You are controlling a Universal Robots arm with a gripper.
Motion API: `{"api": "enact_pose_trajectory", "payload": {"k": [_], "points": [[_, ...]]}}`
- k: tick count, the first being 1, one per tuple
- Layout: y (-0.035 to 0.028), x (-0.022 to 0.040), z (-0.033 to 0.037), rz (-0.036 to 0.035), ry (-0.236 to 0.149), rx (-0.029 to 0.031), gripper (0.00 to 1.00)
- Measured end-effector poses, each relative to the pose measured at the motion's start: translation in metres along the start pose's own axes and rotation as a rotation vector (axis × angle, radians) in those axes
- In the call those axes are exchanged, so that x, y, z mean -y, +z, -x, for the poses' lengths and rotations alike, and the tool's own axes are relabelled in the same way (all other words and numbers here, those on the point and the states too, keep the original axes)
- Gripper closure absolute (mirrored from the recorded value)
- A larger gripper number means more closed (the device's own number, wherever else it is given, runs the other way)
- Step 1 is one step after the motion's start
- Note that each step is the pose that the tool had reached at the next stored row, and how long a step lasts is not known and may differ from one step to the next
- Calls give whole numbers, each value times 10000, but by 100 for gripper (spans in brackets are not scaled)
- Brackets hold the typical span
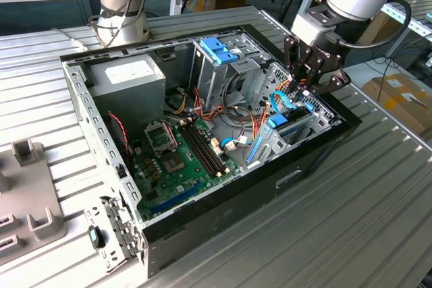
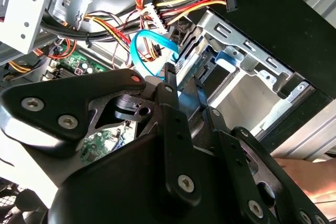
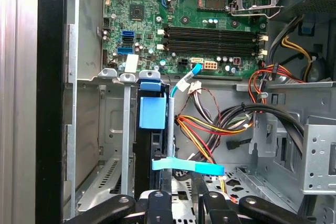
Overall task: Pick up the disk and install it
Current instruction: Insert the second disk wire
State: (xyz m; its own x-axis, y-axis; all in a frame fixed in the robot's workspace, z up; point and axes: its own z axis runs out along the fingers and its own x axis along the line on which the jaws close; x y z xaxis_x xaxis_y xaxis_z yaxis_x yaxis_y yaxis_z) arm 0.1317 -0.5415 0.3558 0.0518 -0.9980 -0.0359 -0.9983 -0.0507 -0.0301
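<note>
The disk (image 1: 291, 126) stands on edge in the drive bay at the exterior view's right end of the open computer case (image 1: 223, 200). In the first wrist view the disk (image 3: 153, 148) is a dark slab with a blue rail tab on top, set between the bay's metal walls. My gripper (image 1: 305, 84) hangs just above that bay. Its black fingers (image 3: 160, 200) reach down beside the disk. In both wrist views there is a narrow gap at the gripper (image 2: 184, 80) (image 3: 184, 196), and nothing sits in it.
A light blue flat cable (image 3: 186, 165) crosses right under the fingers, with bundled wires (image 3: 210, 124) beside it. The motherboard (image 1: 175, 156), grey power-supply box (image 1: 128, 75) and blue-latched metal cage (image 1: 219, 50) fill the case. A person's hand (image 2: 307, 174) is outside the case wall.
</note>
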Motion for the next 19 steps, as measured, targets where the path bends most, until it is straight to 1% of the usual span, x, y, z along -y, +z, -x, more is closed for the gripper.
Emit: {"api": "enact_pose_trajectory", "payload": {"k": [13,19], "points": [[2,25,32,1,-5,0,71],[2,26,36,0,-4,1,71]]}}
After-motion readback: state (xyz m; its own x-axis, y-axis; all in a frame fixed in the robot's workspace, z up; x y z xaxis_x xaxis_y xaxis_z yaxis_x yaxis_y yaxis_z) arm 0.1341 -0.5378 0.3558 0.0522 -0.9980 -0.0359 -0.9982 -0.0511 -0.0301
